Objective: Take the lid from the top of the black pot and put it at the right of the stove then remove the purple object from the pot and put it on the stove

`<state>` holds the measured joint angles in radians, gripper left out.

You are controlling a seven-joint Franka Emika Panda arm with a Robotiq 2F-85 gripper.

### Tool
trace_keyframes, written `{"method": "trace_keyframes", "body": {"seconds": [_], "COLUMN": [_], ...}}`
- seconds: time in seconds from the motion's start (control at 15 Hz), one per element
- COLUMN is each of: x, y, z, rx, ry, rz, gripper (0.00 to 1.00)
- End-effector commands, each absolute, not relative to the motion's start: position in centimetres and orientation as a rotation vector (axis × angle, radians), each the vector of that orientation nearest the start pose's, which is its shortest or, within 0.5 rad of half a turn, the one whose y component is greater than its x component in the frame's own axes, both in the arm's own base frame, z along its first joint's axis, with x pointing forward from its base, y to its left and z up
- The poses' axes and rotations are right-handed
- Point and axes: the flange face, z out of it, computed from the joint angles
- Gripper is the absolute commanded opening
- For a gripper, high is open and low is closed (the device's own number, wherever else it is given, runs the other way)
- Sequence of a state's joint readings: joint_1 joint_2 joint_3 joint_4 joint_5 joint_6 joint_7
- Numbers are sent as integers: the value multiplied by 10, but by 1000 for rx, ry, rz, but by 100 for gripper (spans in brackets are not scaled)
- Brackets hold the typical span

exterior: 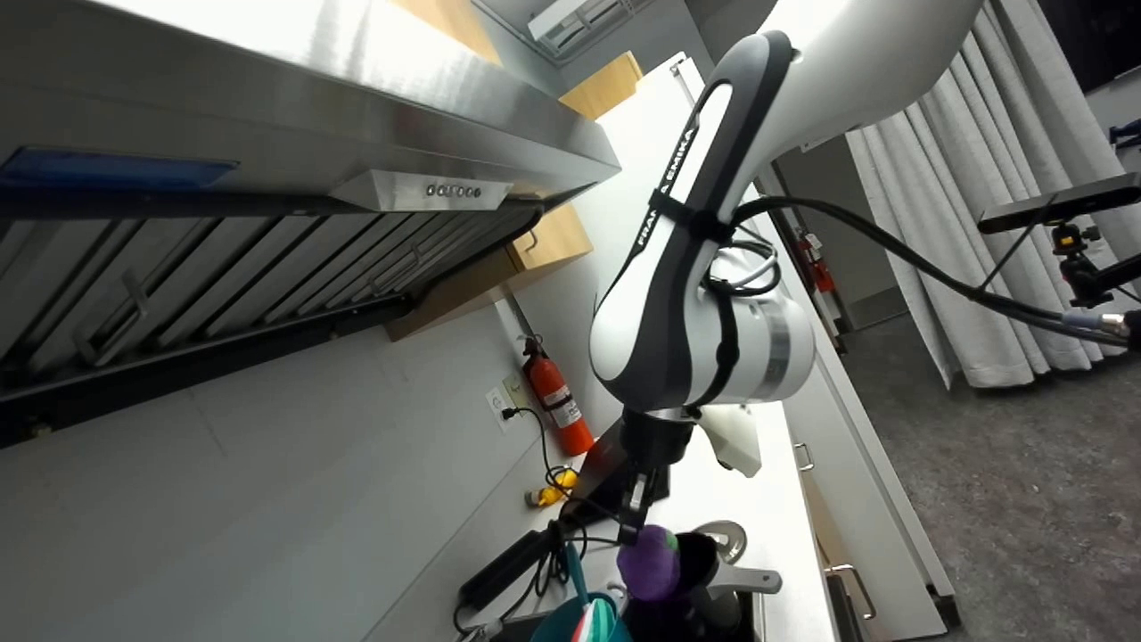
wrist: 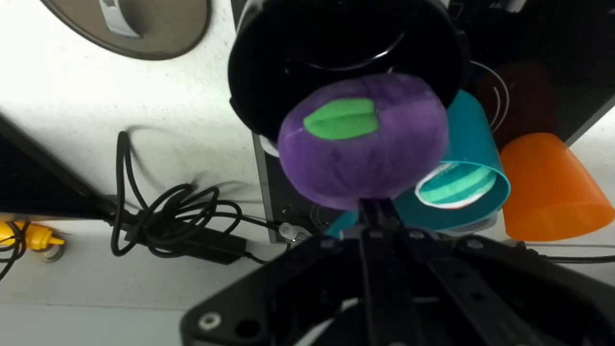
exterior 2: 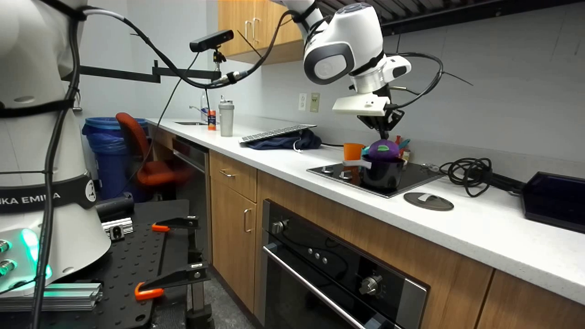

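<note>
Above the pot (exterior 2: 384, 177), my closed gripper (exterior 2: 384, 136) pinches the purple toy (exterior 2: 387, 151).
In an exterior view the toy is at the pot's mouth, its lower part hidden by the rim, while the lid (exterior 2: 438, 204) lies flat on the counter (exterior 2: 484, 224) beside the stove (exterior 2: 418, 176). In an exterior view the toy covers part of the pot, and a red extinguisher (exterior: 560, 399) is at the wall (exterior: 267, 464). In the wrist view my fingertips (wrist: 370, 211) meet at the toy's edge, and a teal cup (wrist: 470, 127), partly behind the toy, is next to an orange cup (wrist: 552, 197).
</note>
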<state>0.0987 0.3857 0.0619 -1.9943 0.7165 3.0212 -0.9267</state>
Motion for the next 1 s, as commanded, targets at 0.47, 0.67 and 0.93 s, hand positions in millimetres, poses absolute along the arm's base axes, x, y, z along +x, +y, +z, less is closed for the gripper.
{"method": "trace_keyframes", "body": {"seconds": [0.47, 0.67, 0.93], "x": [616, 605, 592], "y": [86, 94, 104], "z": [342, 325, 304], "rx": [-2765, -2767, -2769], "ry": [-684, -737, -801], "rz": [-1019, -962, -899], "gripper": [0, 0, 0]}}
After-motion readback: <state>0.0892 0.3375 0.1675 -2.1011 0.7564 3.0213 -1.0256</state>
